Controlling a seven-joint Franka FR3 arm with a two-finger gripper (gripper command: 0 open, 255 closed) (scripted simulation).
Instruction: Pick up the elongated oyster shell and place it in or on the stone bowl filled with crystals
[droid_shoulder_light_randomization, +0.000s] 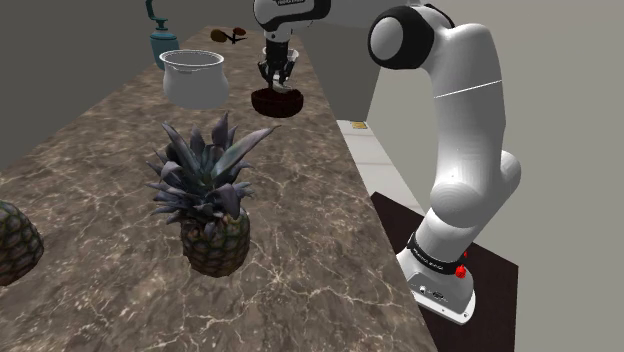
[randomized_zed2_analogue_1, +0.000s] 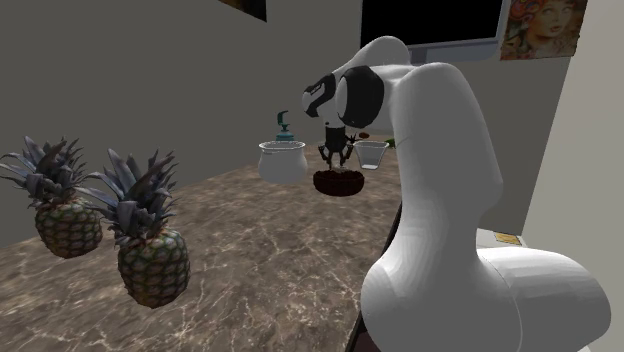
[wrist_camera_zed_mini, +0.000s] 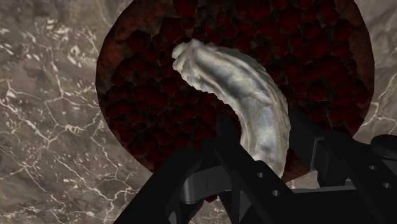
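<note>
Oyster shell (wrist_camera_zed_mini: 232, 86) clasped between narrowly parted fingers of gripper (wrist_camera_zed_mini: 262, 130), over dark-red crystal bowl (droid_shoulder_light_randomization: 277, 105), far end of counter (droid_shoulder_light_randomization: 110, 140).

This is looking like a home kitchen. A long brown marbled desk (droid_shoulder_light_randomization: 300, 200) is running beside a grey wall (randomized_zed2_analogue_1: 150, 70), carrying a near pineapple (randomized_zed2_analogue_1: 152, 262), a second pineapple (randomized_zed2_analogue_1: 68, 225), a white pot (droid_shoulder_light_randomization: 192, 78) and a teal pump bottle (droid_shoulder_light_randomization: 160, 42) at the far end. A colourful picture (randomized_zed2_analogue_1: 540, 28) is hanging above.
</note>
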